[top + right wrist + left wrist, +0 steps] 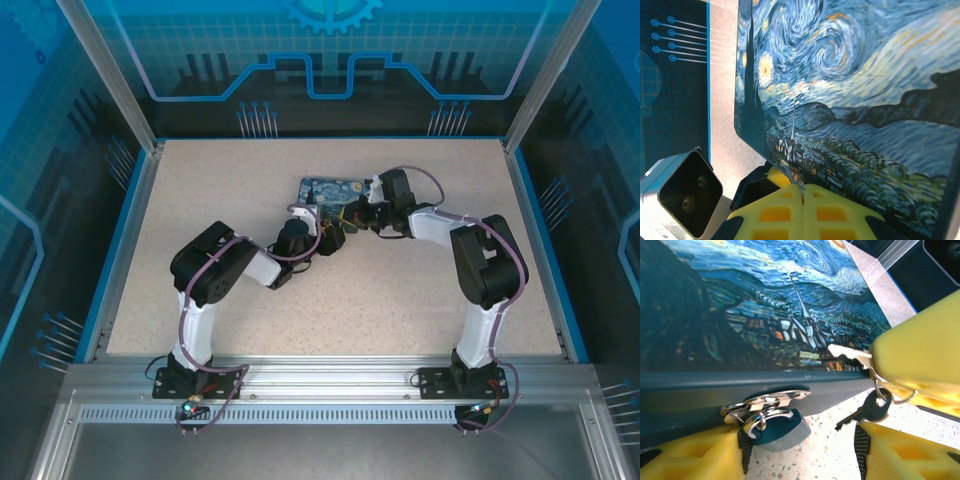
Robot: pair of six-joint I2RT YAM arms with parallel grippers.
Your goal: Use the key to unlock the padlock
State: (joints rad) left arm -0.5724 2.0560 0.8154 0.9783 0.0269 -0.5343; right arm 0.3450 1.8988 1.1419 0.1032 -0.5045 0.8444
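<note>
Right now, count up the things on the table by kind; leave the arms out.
Tin: 1, the painted tin
Padlock: 1, the padlock
Keys: 2, the silvery key pinched by the right gripper, the dark key dangling below it
Ring: 1, the key ring
Total: 5

Speckled beige table, blue-edged, with a swirly blue painted tin flat on it.
</note>
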